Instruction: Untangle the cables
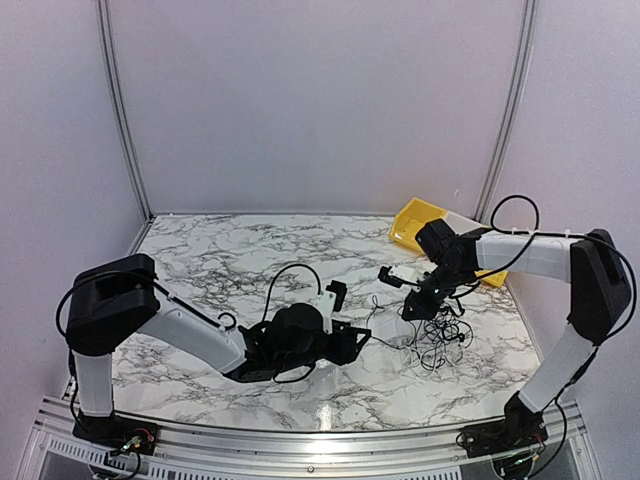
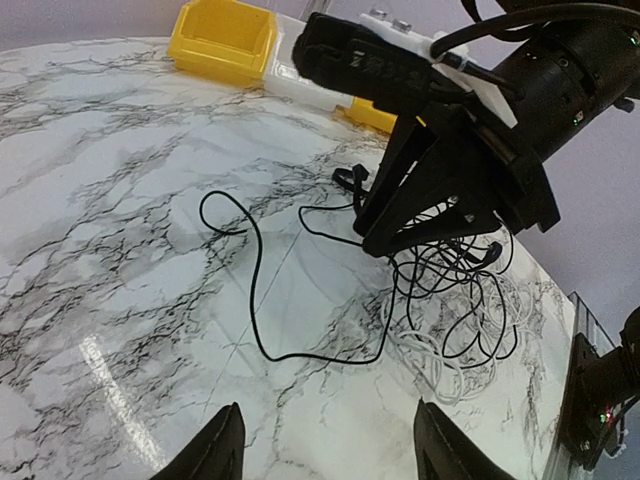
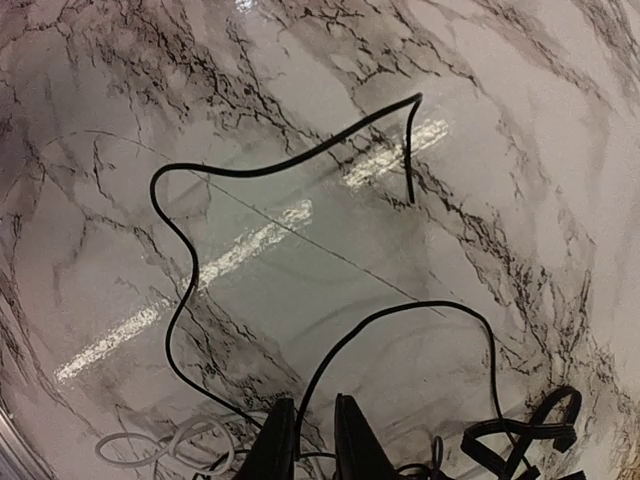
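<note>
Top external view: two arms reaching over a marble tabletop (image 1: 220,260).
The left fingers (image 1: 358,338) stood released, spread wide and holding nothing, with a single black strand lying ahead of them. The right fingers (image 1: 412,312) were clenched almost together on a strand of the cables (image 1: 437,342). The loose tangle lay directly beneath and just beyond them.

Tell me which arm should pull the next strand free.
Right, probably: the right hand is closed on the tangle; the left hand hangs open, apart from it.
</note>
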You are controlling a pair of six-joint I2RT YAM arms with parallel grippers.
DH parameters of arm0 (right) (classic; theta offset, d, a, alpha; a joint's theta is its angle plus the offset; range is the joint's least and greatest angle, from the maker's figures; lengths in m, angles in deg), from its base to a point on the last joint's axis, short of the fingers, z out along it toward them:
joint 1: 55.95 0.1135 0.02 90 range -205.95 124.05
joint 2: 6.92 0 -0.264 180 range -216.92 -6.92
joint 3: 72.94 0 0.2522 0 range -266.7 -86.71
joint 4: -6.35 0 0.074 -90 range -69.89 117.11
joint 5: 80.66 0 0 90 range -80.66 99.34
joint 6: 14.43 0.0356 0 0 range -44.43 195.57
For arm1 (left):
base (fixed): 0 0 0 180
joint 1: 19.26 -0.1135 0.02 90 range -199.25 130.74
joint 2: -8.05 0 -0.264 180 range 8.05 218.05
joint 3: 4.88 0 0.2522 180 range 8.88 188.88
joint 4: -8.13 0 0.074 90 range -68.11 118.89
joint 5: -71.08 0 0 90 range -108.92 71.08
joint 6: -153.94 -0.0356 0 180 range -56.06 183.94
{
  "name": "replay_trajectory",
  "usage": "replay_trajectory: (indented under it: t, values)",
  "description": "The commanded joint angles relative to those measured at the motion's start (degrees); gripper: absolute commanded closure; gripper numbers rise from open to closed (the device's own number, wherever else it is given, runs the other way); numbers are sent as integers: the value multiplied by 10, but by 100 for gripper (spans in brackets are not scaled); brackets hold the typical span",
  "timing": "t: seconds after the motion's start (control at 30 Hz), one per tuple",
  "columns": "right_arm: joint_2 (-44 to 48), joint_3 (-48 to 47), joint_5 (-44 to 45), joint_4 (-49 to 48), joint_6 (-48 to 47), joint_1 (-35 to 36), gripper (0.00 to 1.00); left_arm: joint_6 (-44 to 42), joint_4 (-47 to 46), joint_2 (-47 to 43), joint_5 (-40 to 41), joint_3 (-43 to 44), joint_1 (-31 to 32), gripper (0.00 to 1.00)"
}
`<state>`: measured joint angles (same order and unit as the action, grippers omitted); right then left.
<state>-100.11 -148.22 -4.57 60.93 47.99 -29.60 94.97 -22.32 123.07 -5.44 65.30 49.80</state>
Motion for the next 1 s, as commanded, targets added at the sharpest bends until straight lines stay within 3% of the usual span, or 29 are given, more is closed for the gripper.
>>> replay_trajectory:
  t: [0.0, 0.07, 0.2, 0.33, 0.47, 0.6, 0.83, 0.97]
  values:
    - [-9, -14, 1, 14, 15, -12, 84, -15, 1, 34, -33, 47, 6, 40]
    - [-12, -19, 0, 22, 15, -15, 83, -14, 2, 45, -41, 61, 7, 40]
    - [-18, -20, -19, 36, 6, -16, 67, -13, 2, 61, -43, 78, 9, 41]
    - [-23, -14, -33, 36, 4, -16, 65, -13, 2, 71, -41, 92, 10, 41]
    - [-29, -12, -44, 31, 3, -16, 72, -22, 3, 91, -46, 116, 14, 41]
    - [-17, -20, -47, 20, 7, -16, 100, -35, 3, 114, -56, 142, 21, 42]
    - [64, -79, -78, 44, -7, -20, 100, -88, 3, 181, -117, 233, 49, 47]
    - [111, -108, -101, 62, -9, -20, 100, -113, 3, 229, -88, 310, 67, 40]
